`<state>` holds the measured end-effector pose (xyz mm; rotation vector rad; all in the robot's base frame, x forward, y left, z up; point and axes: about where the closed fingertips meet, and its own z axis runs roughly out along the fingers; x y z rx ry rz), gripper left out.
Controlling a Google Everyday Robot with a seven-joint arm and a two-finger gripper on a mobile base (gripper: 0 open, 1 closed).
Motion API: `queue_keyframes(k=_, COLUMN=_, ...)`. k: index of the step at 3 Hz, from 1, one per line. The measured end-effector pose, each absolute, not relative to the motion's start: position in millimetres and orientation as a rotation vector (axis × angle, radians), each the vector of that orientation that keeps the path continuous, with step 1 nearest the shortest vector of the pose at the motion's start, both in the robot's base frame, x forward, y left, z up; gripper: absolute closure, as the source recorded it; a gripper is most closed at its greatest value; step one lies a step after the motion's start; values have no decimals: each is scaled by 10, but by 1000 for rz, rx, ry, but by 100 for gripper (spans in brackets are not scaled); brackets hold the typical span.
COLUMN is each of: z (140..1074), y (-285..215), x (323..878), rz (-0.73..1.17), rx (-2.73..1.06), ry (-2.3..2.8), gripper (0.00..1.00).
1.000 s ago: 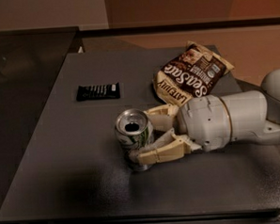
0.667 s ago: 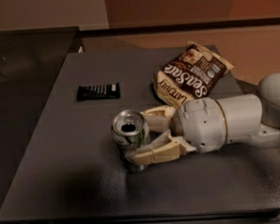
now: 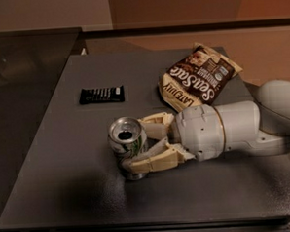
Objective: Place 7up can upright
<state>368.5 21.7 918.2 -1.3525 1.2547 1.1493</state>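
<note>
The 7up can [image 3: 125, 133] is held upright just over the dark grey table [image 3: 73, 141], left of centre, its silver top with the open pull-tab hole facing up. My gripper [image 3: 135, 146] reaches in from the right, low over the table. Its cream fingers [image 3: 154, 161] sit on either side of the can, one behind and one in front, closed against its wall. The white wrist and arm [image 3: 223, 131] stretch off to the right edge. The can's base is a little above the table.
A brown-and-cream snack bag [image 3: 196, 78] lies behind my wrist at the back right. A flat black wrapped bar [image 3: 101, 95] lies at the back left. The table's front edge [image 3: 140, 220] is close below the can.
The gripper and the can in it have shifted slightly to the left across the table. The bag and the bar have not moved.
</note>
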Motion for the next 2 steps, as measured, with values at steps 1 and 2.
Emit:
queue_keyframes(k=1, z=9118, y=262, x=3707, rz=1166, rx=-1340, ry=1266, gripper=100)
queue_keyframes(k=2, z=9031, y=289, x=3731, rz=1174, rx=-1318, ry=1288, gripper=82)
